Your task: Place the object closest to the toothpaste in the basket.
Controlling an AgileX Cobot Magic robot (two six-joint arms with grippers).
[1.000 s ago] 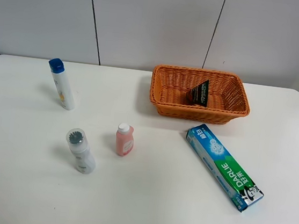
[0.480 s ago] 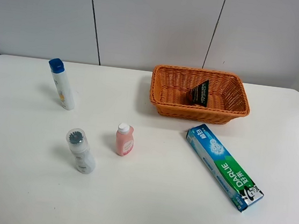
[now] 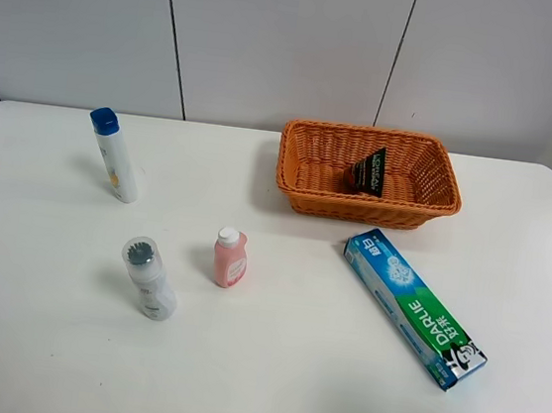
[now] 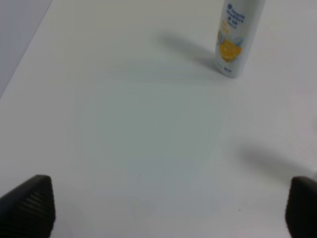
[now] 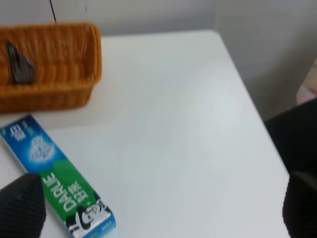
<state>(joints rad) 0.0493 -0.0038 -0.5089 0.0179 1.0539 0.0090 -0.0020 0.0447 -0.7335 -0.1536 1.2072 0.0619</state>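
Both of our grippers sit with their jaws spread wide, holding nothing. Our left gripper (image 4: 163, 208) shows only its two dark ribbed fingertips (image 4: 29, 206) at the edges of its wrist view, above bare white table (image 4: 148, 139), with the white bottle with a blue cap (image 4: 237, 37) standing upright further off. Our right gripper (image 5: 158, 213) is likewise parted, one black fingertip (image 5: 22, 206) near the blue and green DARLIE toothpaste box (image 5: 59, 186).

From the high camera neither arm is visible. We see the toothpaste box (image 3: 414, 308) lying flat at an angle on the right of the table (image 3: 266, 385), just in front of the orange woven wicker basket (image 3: 302, 195). Inside the basket a small dark packet (image 3: 368, 170) leans upright. The small pink bottle with a white cap (image 3: 229, 257) stands upright near the table's middle, left of the toothpaste box and well apart from it. Just left of it is the clear grey-topped bottle (image 3: 148, 278), upright.
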